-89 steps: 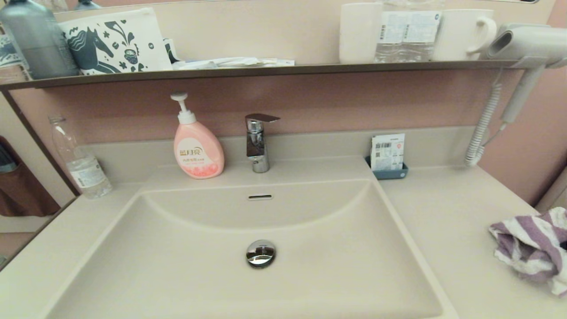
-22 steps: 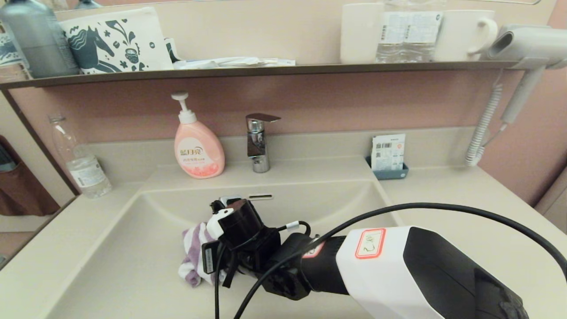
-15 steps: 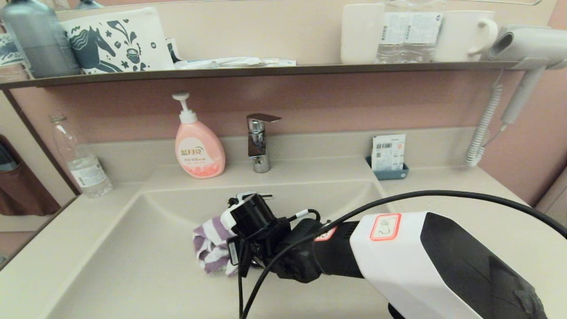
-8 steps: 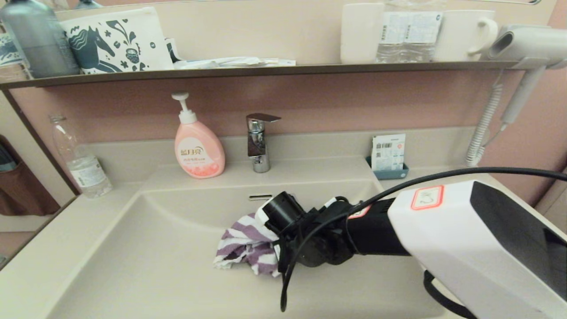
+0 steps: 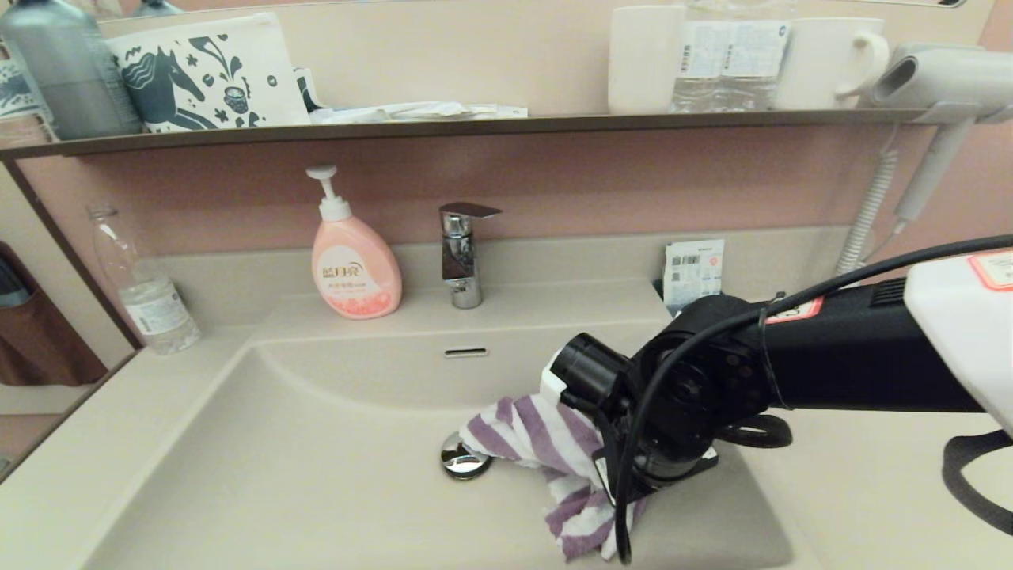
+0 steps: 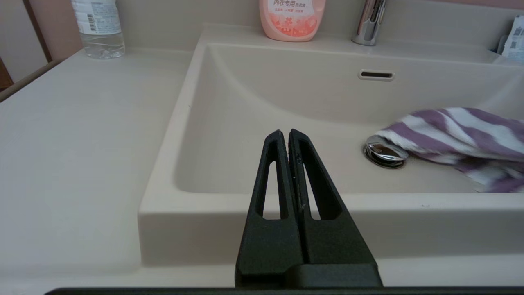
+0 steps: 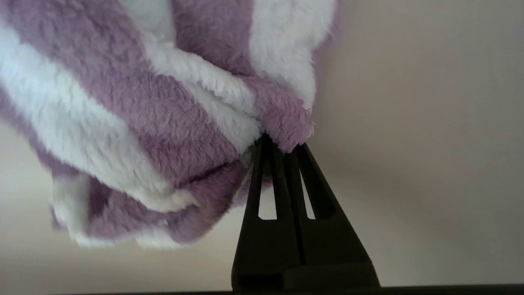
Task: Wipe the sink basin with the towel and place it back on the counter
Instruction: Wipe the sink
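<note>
The purple-and-white striped towel lies in the sink basin, right of the chrome drain plug, with one edge over the plug. My right gripper is shut on a fold of the towel and reaches in low over the basin's right part. In the head view its wrist hides the fingers. My left gripper is shut and empty, just outside the basin's front rim, pointing at the basin. The counter to the right of the basin is bare.
Behind the basin stand the faucet and a pink soap bottle. A clear water bottle is at the back left, a small blue tray of packets at the back right. The dark shelf and a hair dryer hang above.
The right arm has swept rightwards across the basin, dragging the towel from left of centre to the right of the drain plug. Much earlier the towel lay on the right counter.
</note>
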`<state>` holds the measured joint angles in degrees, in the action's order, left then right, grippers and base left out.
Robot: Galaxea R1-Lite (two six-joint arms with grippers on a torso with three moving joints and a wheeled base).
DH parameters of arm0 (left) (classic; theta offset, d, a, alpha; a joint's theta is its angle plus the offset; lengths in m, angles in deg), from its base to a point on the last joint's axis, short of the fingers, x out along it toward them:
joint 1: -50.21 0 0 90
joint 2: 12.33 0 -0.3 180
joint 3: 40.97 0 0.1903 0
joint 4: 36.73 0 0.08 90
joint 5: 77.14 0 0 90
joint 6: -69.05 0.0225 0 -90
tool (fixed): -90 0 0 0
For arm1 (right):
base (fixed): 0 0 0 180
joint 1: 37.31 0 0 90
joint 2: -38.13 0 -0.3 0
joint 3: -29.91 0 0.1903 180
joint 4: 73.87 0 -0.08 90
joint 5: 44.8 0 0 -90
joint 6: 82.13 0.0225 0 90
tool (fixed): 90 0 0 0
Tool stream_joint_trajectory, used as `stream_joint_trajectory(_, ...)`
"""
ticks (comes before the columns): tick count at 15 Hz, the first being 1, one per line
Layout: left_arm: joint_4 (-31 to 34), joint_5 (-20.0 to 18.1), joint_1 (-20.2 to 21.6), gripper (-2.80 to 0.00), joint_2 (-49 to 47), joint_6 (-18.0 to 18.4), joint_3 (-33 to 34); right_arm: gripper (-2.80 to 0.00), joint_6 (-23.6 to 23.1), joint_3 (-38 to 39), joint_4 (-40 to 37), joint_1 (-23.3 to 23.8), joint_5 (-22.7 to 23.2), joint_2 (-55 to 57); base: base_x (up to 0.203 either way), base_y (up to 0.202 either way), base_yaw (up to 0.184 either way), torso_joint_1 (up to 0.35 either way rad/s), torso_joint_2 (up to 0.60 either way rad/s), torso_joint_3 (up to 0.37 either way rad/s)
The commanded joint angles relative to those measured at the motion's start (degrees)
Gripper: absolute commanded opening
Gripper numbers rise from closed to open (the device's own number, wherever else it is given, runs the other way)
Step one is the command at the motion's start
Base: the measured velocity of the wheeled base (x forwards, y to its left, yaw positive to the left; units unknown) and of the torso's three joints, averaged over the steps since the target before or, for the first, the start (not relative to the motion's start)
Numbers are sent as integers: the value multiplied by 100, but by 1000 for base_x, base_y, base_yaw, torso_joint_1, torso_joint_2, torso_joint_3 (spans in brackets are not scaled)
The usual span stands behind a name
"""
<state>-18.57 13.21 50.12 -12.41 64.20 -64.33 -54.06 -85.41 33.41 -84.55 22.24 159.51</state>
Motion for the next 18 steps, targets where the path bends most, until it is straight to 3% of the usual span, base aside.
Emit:
stream_joint_trajectory(1,-7,0,1,-280,-1,-7,0,-280,15,-62,-481,-147,153,-240,0,0,0,0,0,0)
stream_joint_trajectory(5,-7,0,1,-280,-1,-7,0,-280,31,-389,-895,-589,1055,7,0,0,0,0,0,0)
stream_joint_trajectory(8,-7,0,1,-280,-1,-6,0,-280,18,-1164,-876,-727,2043,497,0,0,0,0,0,0)
stream_joint_trajectory(10,-7,0,1,-280,-1,-7,0,-280,15,-1837,-845,-831,2337,1017,0,0,0,0,0,0)
stream_joint_trajectory(11,-7,0,1,-280,-1,0,0,-280,10,-2008,-604,-903,2413,1295,0,0,0,0,0,0)
stream_joint_trajectory(18,-7,0,1,-280,-1,-3,0,-280,-30,-2125,3296,-1164,2545,2284,0,0,0,0,0,0)
